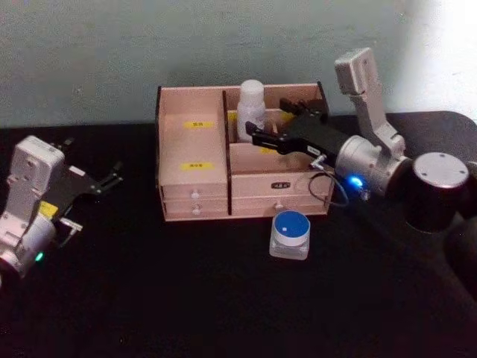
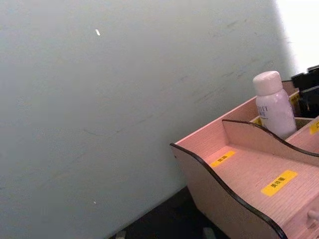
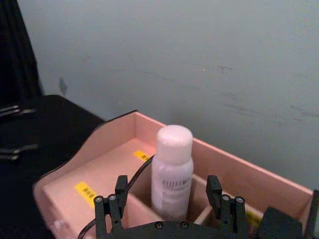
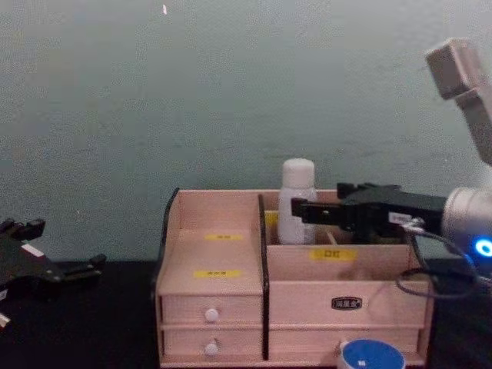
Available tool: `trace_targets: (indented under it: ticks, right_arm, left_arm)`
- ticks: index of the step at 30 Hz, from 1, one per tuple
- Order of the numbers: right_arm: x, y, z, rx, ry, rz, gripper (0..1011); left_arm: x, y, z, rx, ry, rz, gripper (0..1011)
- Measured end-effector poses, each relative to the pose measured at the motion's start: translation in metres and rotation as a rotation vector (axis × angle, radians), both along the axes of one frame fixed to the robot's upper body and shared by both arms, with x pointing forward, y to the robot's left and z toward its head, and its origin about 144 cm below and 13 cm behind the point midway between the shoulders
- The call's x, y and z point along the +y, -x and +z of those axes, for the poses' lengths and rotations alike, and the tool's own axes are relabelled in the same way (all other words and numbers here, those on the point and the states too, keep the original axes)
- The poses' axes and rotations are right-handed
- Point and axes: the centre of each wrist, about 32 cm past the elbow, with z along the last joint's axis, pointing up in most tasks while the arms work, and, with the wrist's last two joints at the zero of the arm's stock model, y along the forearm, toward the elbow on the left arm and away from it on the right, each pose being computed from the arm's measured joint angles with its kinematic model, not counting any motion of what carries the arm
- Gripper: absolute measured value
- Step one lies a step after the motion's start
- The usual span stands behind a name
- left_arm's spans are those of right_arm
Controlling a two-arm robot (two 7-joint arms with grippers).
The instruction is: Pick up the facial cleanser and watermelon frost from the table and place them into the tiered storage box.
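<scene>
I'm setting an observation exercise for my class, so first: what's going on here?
The right gripper is open at the box's rear compartment, its fingers on either side of the cleanser, which stands upright inside. The jar sits on the table in front of the box. The left gripper rests idle at the table's left.

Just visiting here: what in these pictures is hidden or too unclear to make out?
Facial cleanser base: behind tiered storage box walls, every view.
Watermelon frost: chest view's bottom edge cuts off everything below its lid.
Yellow labels: print too small, every view.
Drawers: shut fronts hide contents.
Box's right rear compartments: covered in head view by the right gripper, open around the bottle.
Left gripper, parked left: partly cut by chest view's edge.
</scene>
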Motion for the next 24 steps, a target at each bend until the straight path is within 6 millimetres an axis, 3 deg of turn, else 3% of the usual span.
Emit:
trace_targets:
  ticks: [4,16,24]
  right_arm:
    - [-0.007,0.011,0.001,0.007,0.001,0.01,1002]
    - [-0.036,0.072,-0.011,0.073,0.046,0.066,1002]
    - [-0.044,0.097,-0.008,0.108,0.106,0.106,1002]
  left_arm:
    - [0.0,0.0,0.0,0.0,0.0,0.0,1001]
    - [0.0,0.0,0.0,0.0,0.0,0.0,1001]
    - [0.0,0.0,0.0,0.0,0.0,0.0,1001]
